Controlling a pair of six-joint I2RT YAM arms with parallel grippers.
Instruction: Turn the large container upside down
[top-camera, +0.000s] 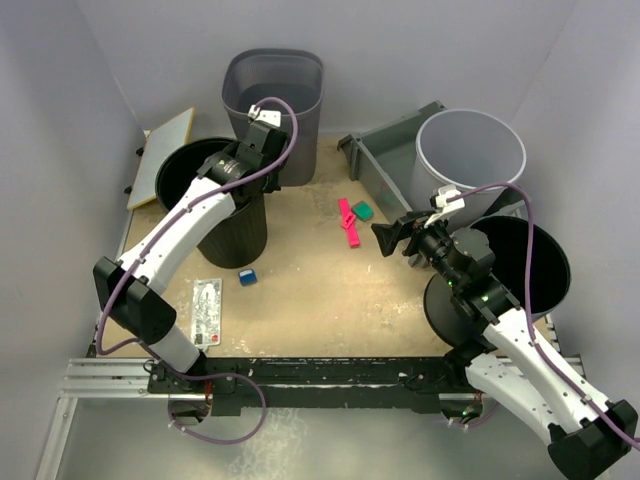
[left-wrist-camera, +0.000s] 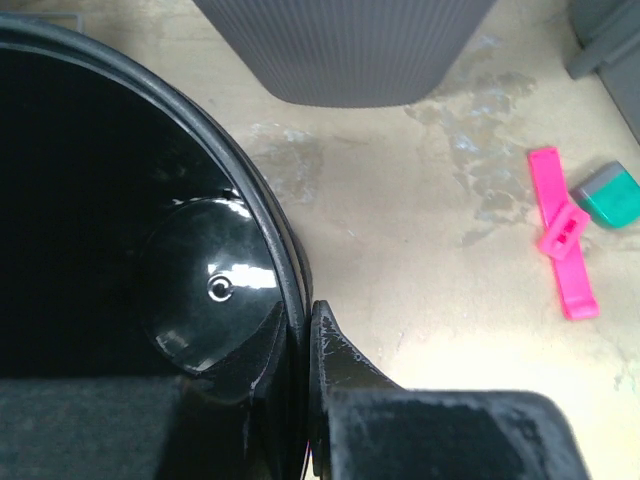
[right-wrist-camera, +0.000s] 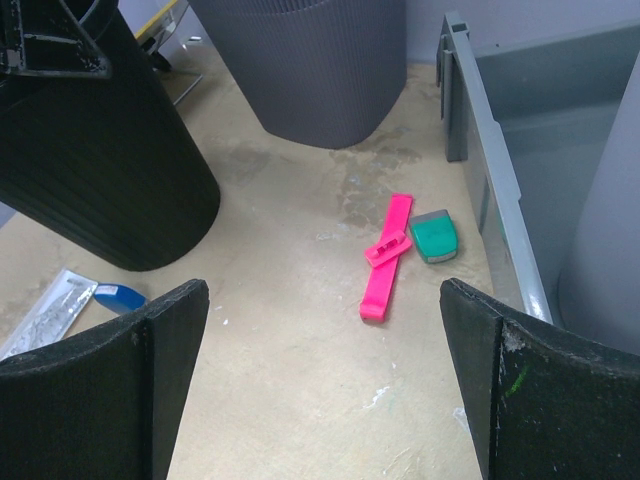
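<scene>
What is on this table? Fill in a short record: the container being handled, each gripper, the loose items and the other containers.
Container handled: black container, mouth up, not yet turned over
Left gripper: one finger inside the rim, one outside, closed on the wall
Right gripper: open, holding nothing
Loose items: pink strip, green block, blue block, flat packet
Other containers: grey ribbed bin, pale round tub in a grey tray, second black bin at right

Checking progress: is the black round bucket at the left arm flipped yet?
Not yet. The black round bucket stands mouth-up; the left wrist view shows its glossy inner floor, with the left gripper clamping its rim.
</scene>
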